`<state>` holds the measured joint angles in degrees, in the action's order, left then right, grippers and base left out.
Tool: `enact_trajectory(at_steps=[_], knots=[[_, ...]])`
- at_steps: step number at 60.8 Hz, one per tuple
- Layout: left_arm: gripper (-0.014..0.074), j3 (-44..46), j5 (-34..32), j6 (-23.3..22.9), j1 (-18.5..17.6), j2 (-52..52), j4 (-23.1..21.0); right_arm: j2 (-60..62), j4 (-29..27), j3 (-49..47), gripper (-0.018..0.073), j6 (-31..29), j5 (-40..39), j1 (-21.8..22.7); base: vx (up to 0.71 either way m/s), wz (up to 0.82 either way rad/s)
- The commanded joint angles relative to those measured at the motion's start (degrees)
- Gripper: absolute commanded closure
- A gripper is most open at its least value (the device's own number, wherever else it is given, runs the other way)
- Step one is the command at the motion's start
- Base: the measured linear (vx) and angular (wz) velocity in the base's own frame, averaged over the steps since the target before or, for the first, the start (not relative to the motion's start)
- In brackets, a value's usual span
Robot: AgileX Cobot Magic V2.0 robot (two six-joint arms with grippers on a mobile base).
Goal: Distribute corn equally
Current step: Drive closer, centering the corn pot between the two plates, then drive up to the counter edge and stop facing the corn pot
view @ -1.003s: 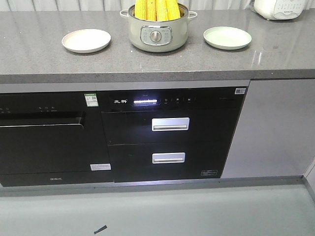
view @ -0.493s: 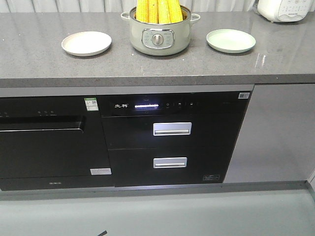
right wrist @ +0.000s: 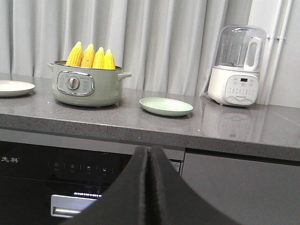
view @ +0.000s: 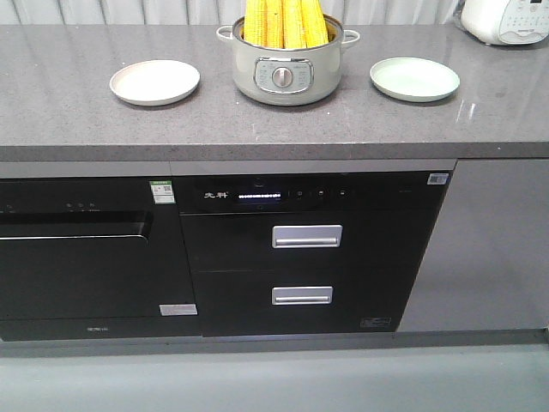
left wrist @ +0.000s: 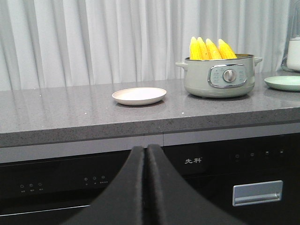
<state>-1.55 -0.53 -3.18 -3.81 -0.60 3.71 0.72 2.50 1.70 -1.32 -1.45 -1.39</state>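
Left wrist view: left pincer [left wrist: 146, 151] fills the bottom of the shot, jaws pressed together with nothing in them, seen against the black oven fronts [left wrist: 47, 183].
Right wrist view: same deal, right pincer [right wrist: 150, 151] closed flat and holding nothing, above tabletop level.
Tabletop [view: 69, 120]: grey stone, sits below both pincers.
Plates: cream plate [view: 154, 81] left of the pot, green plate [view: 414, 79] right of it, both bare. Looks set up for a two-and-two split.
Corn [view: 283, 19]: all four cobs stand point-up in the pot [view: 287, 73], tips poking out, probably easy to pinch.
Progress: not started, I reckon.
Back: white blender-ish appliance [right wrist: 236, 65], then curtain [right wrist: 164, 42].
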Motion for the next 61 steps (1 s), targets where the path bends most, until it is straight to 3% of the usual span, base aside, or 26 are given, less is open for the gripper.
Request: enact_trajectory(at_steps=[1,61], knots=[[0.0603,-0.18,-4.12,-0.22,-0.19,-0.97,-0.08,0.33,0.42,0.39,0.0564,-0.32,-4.59,0.22,0.08,0.03],[0.0603,-0.18,-4.12,-0.22,-0.19,-0.97,-0.08,0.33,0.42,0.39,0.0564,-0.32,-4.59,0.22,0.08,0.00]])
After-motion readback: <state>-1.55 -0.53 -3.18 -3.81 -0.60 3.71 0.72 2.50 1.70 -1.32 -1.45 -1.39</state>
